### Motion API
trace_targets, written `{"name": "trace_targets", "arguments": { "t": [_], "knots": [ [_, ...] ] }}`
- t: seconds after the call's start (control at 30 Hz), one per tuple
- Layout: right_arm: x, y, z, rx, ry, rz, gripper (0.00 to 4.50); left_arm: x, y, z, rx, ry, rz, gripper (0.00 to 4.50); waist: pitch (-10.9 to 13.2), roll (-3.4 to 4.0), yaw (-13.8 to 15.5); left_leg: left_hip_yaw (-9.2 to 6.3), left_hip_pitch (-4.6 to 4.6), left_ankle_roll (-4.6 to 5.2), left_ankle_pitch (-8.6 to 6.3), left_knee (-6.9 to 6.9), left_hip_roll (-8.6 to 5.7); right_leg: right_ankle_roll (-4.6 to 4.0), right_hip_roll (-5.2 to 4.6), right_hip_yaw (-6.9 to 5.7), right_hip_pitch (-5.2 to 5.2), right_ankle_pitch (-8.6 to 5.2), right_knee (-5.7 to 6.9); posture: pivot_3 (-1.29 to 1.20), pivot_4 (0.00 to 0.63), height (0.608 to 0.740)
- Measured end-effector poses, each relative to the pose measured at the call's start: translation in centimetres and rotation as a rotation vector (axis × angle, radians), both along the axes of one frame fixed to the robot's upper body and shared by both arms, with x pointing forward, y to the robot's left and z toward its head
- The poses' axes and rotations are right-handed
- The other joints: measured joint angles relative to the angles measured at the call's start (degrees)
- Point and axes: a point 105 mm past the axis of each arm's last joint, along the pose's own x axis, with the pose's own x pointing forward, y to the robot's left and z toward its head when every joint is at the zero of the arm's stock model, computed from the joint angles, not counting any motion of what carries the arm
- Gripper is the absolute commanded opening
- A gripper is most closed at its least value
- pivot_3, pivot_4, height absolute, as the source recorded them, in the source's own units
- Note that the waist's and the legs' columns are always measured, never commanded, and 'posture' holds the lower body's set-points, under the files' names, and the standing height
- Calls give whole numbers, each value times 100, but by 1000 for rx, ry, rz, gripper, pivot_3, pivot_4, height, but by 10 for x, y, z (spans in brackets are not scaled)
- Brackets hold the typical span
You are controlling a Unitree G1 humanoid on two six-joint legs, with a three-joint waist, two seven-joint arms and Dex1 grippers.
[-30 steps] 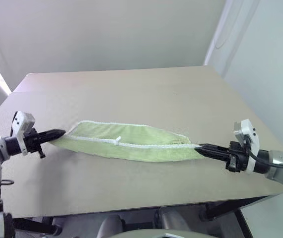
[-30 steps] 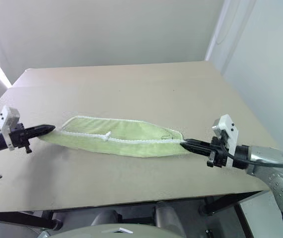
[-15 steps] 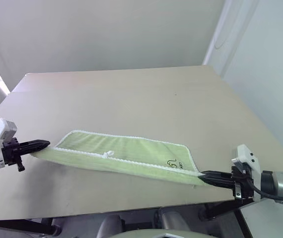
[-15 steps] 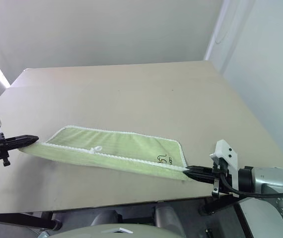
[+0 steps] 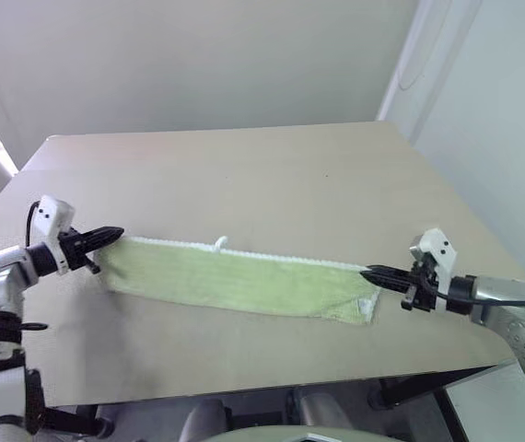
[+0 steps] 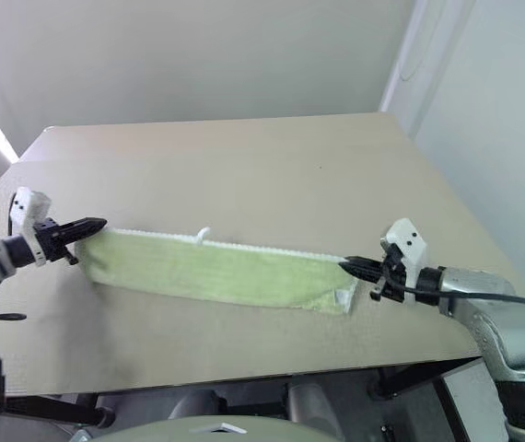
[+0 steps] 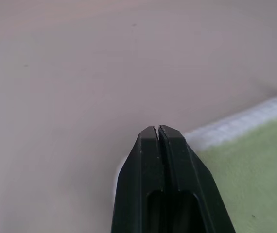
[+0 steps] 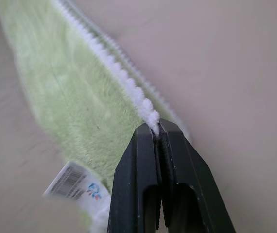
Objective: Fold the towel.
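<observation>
Beige tabletop (image 5: 272, 175) under white walls; we note the light lime-green terry towel with white stitched trim (image 5: 235, 281) stretched as a long band across its near half. Left gripper (image 5: 115, 234), reaching in nearly level, is pinched on the towel's left end. Right gripper (image 5: 367, 273), likewise low and level, clamps the trim at the right end, beside a white barcode tag (image 8: 75, 182).

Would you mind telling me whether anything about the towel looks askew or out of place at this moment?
Nothing is damaged. The towel is folded into a band across the table; only a white care tag sticks out near the right gripper and a small white loop at the middle of the far edge.
</observation>
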Motion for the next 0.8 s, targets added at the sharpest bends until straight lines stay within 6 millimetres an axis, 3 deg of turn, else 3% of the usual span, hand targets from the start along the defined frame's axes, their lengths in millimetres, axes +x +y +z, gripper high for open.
{"name": "trace_targets", "arguments": {
  "t": [0.13, 0.43, 0.47, 0.57, 0.8],
  "knots": [
    [11, 1, -13, -16, 18, -42, 53, 7, -2, -13, 21, 18, 21, 0, 0, 0, 5, 0, -4, 0, 0, 0, 0, 0, 0, 0, -4, 0, 0, 0, 0, 712],
    [24, 4, -30, -16, 49, -108, 53, 27, -13, -19, 31, -11, 71, 0, -2, -3, 16, -2, -5, 0, 0, 1, -2, 0, 0, 0, -1, 1, 1, 0, 0, 712],
    [25, 3, -31, -21, 53, -117, 0, 27, -13, -19, 29, -8, 69, 455, -2, -2, 12, -1, -5, 0, 0, 1, -2, 1, -1, 1, -1, 1, 0, 0, 0, 712],
    [27, 0, -34, -32, 61, -133, 696, 28, -18, -17, 19, -3, 28, 1325, -2, -1, -4, -1, -3, 0, 0, 0, -2, 0, 0, 2, -1, 1, 1, 0, 0, 712],
    [36, 0, -28, 2, 52, -166, 3202, 22, -23, -21, -13, 40, -31, 3908, -2, -1, 1, -3, -4, 1, 0, 1, -2, -2, 2, 1, -1, 2, 4, 0, 0, 712]
  ]
}}
